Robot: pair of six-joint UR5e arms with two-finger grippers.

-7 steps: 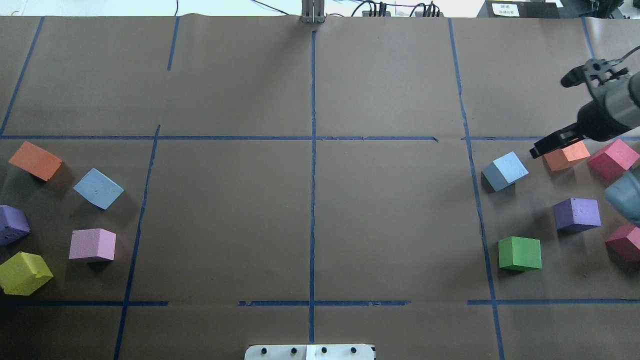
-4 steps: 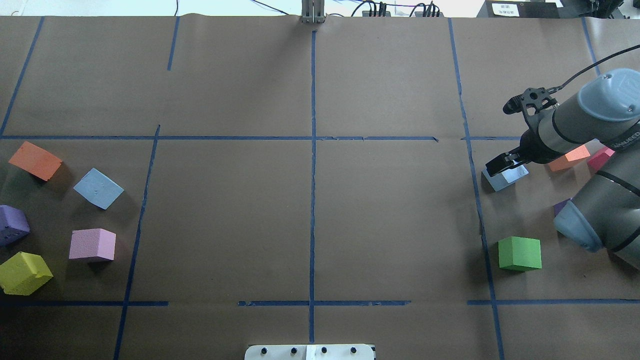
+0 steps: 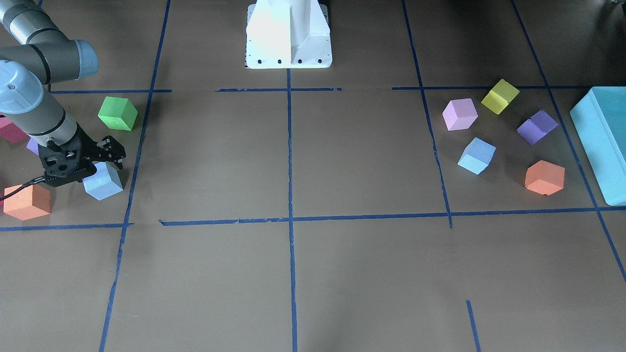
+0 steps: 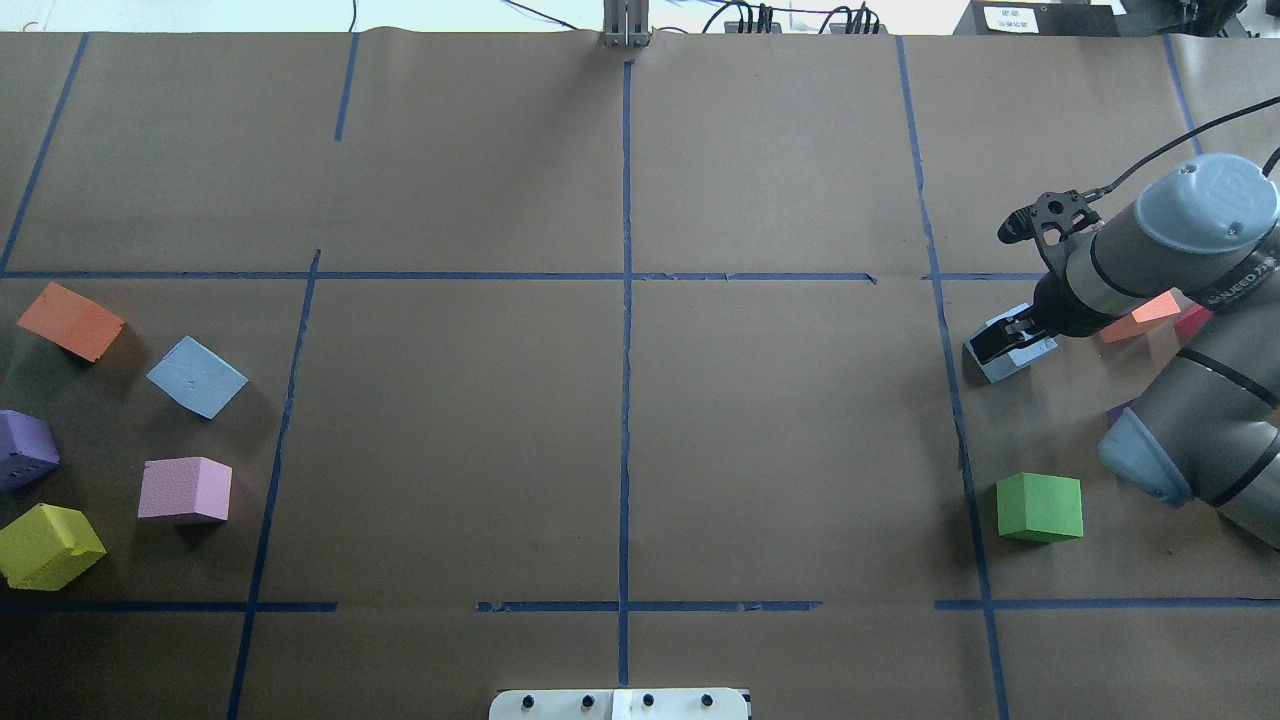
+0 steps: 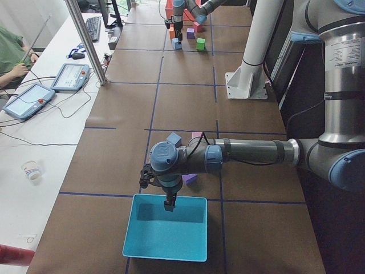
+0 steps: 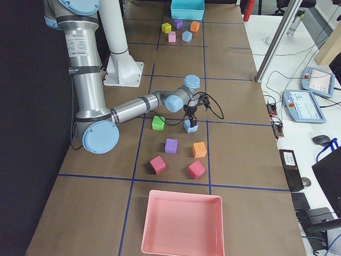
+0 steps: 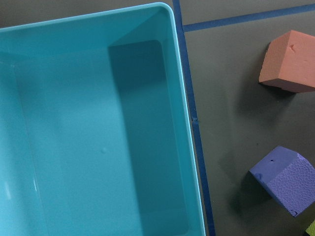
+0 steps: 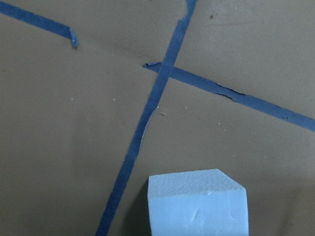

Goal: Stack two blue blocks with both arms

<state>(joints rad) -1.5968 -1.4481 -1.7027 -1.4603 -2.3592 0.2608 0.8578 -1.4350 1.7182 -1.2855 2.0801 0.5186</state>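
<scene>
Right arm (image 4: 1120,275) angled down (end effector (image 4: 1005,337) over blue block (image 3: 103,184)).

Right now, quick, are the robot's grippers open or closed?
Left gripper: cannot tell; it hangs over the teal box.
Right gripper: down at a blue block, and open.

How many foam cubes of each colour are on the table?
Blue cubes: 2
Orange cubes: 2
Purple cubes: 2
Red cubes: 2
Green cube: 1
Pink cube: 1
Yellow cube: 1
Total: 11
</scene>
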